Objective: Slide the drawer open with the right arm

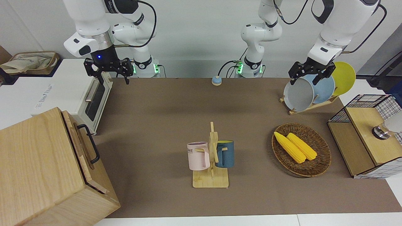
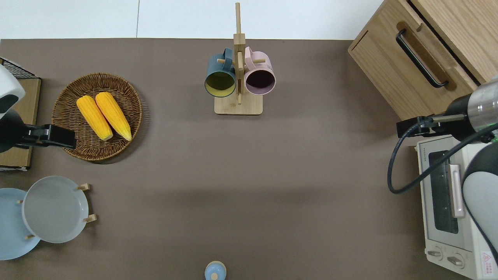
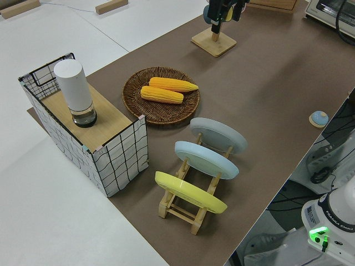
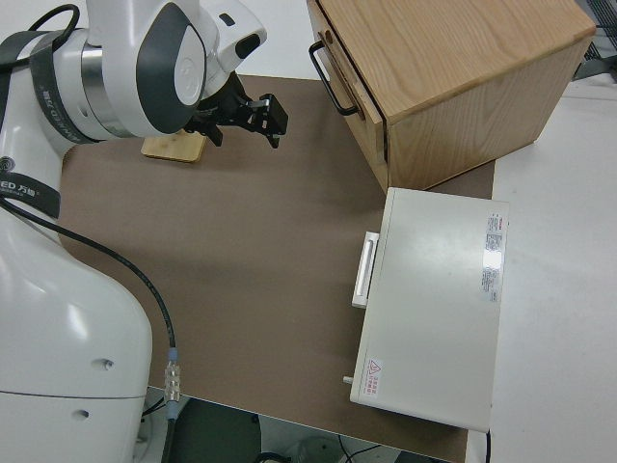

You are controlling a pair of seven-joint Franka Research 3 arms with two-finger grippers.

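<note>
Two corn cobs (image 1: pixel 295 147) lie in the basket (image 1: pixel 320 164). The drawer (image 1: pixel 82 147) sits shut in the box (image 1: pixel 37 163), farther from the robots than the oven (image 2: pixel 447 202). The right gripper (image 1: pixel 108 72) hangs spread wide and empty, over the oven's edge. Left arm is parked.

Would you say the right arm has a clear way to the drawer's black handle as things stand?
Probably yes. The right gripper hangs open by the toaster oven, and nothing stands between it and the drawer handle.

The brown desk (image 1: pixel 163 103) carries a mug rack (image 1: pixel 211 175); beside it sits a wicker basket (image 1: pixel 317 163).
</note>
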